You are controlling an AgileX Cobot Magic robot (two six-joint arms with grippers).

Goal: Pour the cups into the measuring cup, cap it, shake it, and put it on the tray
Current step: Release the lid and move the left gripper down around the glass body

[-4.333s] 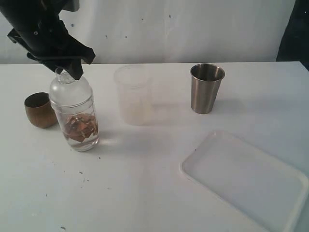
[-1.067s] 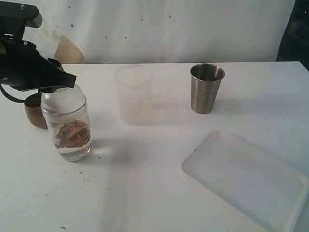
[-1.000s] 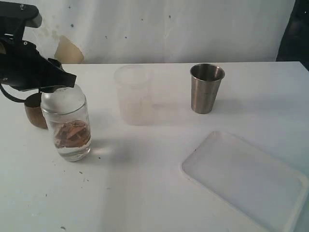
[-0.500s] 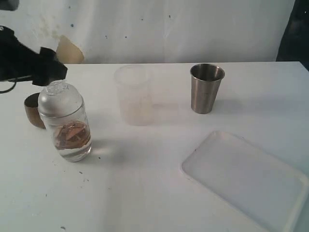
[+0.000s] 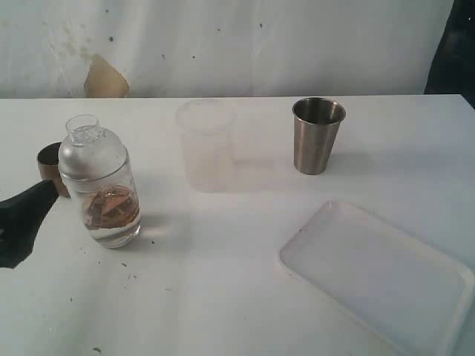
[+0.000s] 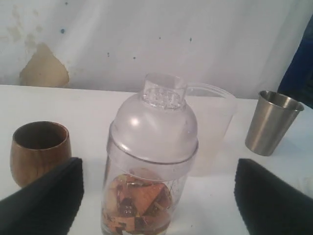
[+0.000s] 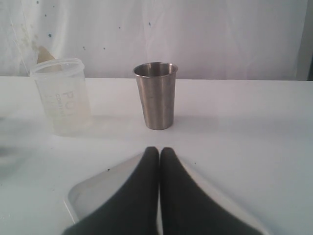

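Measuring cup (image 5: 100,193), capped, brown pieces in liquid: stood at left on the table (image 5: 223,297), just beside the wooden cup (image 5: 48,159), well apart from the tray (image 5: 371,274) at near right. Cap, clasped a second ago, is now released; left gripper (image 6: 156,191) is drawn back, jaws apart. Right gripper (image 7: 160,156) jaws are held together. Transfer to tray is judged outstanding.

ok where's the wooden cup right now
At the far left of the exterior view, the wooden cup sits just behind the capped measuring cup, which partly hides it.

A white table (image 5: 223,289) stands before a stained white wall (image 5: 260,44).
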